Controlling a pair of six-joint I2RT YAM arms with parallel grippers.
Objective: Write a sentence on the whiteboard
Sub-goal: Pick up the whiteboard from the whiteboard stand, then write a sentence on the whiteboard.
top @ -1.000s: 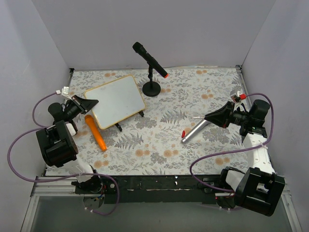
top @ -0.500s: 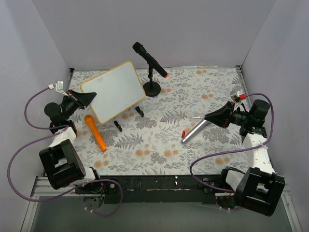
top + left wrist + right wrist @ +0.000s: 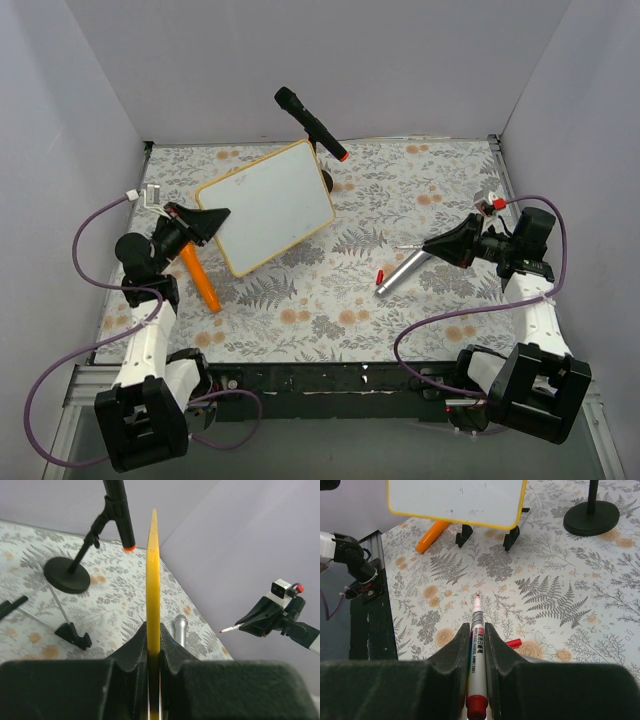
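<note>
A floral-patterned cloth (image 3: 430, 190) covers the table. At its far middle, a black microphone (image 3: 310, 122) with an orange-red band at its end tilts on a stand with a round black base (image 3: 66, 575). An orange tapered object (image 3: 200, 280) lies toward the near left, and right of centre a silver microphone (image 3: 405, 270) lies aslant with a small red cap (image 3: 380, 276) just beside its nearer end. Two black easel feet (image 3: 464, 535) on thin rods rest on the cloth between the orange object and the round base.
</note>
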